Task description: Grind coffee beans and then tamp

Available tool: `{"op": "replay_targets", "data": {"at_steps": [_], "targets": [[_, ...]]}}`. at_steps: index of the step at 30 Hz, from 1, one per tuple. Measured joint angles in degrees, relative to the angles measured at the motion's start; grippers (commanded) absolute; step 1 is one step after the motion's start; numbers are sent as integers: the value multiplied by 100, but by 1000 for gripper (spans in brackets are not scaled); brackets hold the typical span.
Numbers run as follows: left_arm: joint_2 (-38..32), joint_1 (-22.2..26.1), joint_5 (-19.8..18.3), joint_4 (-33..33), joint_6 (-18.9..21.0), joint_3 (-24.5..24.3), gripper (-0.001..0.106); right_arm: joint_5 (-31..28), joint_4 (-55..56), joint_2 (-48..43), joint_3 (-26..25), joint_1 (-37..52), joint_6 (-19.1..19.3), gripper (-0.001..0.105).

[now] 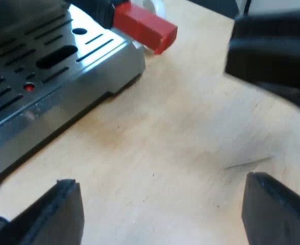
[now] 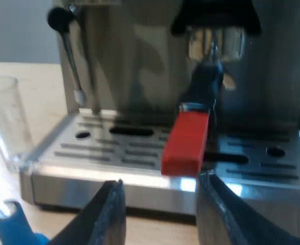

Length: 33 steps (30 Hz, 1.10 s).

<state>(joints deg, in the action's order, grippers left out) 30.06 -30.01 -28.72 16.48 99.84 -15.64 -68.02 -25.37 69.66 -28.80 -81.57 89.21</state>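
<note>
The left gripper (image 1: 163, 181) hovers with its black fingers spread wide over the pale wooden bench (image 1: 191, 117), beside the steel espresso machine's (image 1: 63, 71) slotted drip tray. The right gripper (image 2: 161, 181), fingers also spread, sits just before the red end (image 2: 186, 143) of the dark handle of the metal holder (image 2: 216, 43), which is locked into the machine's front. A clear measuring glass (image 2: 7, 122) and a blue tamper (image 2: 15, 224) stand beside the tray.

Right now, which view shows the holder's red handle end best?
The right wrist view: facing the espresso machine, it shows the red handle end whole, plus the dark handle up to the holder. The left wrist view catches that red end sideways, beside a corner of the drip tray.
</note>
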Motion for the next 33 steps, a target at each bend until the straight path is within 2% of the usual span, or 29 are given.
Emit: {"op": "replay_targets", "data": {"at_steps": [4, 11, 16, 20, 24, 26, 28, 30, 32, 33], "targets": [[0, 0, -3, -14, 0, 0, 66, -49, 691, -316, -343, -1, 10, 36], [0, 0, -14, -23, 0, 0, 66, 422, 2667, -504, -1470, -1, -23, 36], [0, 0, -14, -31, 0, 0, 66, 775, 3563, -504, -2005, 208, -496, 36], [0, 0, -17, -31, 0, 0, 66, 1526, 4583, -504, -2422, 708, -1118, 36], [0, 0, -17, -31, 0, 0, 66, 2098, 5563, -504, -2815, 1275, -1585, 36], [0, 0, -17, -31, 0, 0, 66, 2410, 5880, -504, -2978, 1527, -1701, 37], [0, 0, -27, -31, 0, 0, 66, 2742, 6147, -504, -3149, 1740, -1735, 45], [0, 0, -26, -31, 0, 0, 66, 3145, 6358, -475, -3313, 2014, -1766, 59], [0, 0, -26, -31, 0, 0, 66, 3238, 6401, -431, -3388, 2128, -1765, 64], [0, 0, -26, -31, 0, 0, 66, 3317, 6405, -399, -3407, 2199, -1765, 63]]}}
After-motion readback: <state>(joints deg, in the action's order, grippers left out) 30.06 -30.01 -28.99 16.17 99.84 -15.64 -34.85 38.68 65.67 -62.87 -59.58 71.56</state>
